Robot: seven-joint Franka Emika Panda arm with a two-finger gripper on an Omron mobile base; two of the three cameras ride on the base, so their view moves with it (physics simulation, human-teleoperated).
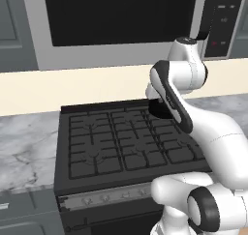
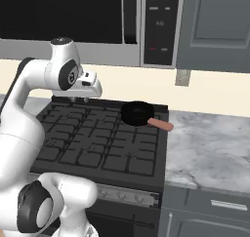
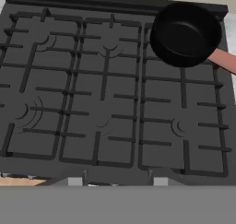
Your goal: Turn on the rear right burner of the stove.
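The stove [image 3: 106,94] is a wide black gas range with a grid of grates, seen also from the base cameras [image 1: 121,142] [image 2: 97,138]. A small black frying pan [image 3: 184,32] with a reddish handle [image 2: 160,124] sits on the rear right grate section and hides the rear right burner head. A grey strip of small round knobs [image 1: 104,198] [image 2: 129,197] runs along the stove front. My gripper [image 2: 78,99] hovers high above the front middle part of the stove, pointing down. Its fingertips [image 3: 75,181] stand wide apart, so it is open and holds nothing.
A big silver microwave [image 1: 121,21] [image 2: 73,16] with a dark window hangs above the stove. Grey marble counters flank the range on the left [image 1: 24,147] and on the right [image 2: 210,143]. A wall outlet [image 2: 182,77] sits on the cream backsplash.
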